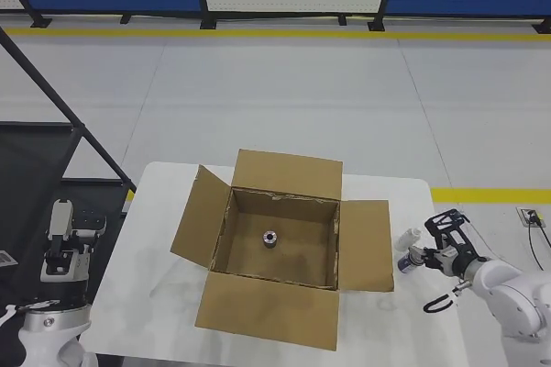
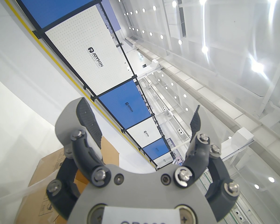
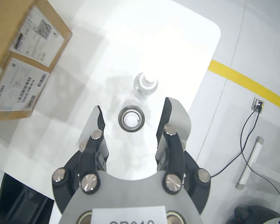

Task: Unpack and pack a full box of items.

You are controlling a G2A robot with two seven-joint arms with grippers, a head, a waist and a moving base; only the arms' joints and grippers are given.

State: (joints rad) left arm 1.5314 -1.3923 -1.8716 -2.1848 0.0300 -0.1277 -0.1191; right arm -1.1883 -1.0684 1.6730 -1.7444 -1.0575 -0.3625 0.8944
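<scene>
Right gripper (image 3: 133, 104) spread wide, a dark blue can framed between its fingers, bottle (image 3: 145, 87) just beside it. Left gripper (image 2: 139, 104) gapes too, and the box (image 1: 287, 174) lies open.

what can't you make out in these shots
1. Round part in the box: too small in the top view to identify.
2. Box floor by its near wall: hidden by that wall, top view.
3. Labels on the box: blurred, cut by the edge, right wrist view.
</scene>
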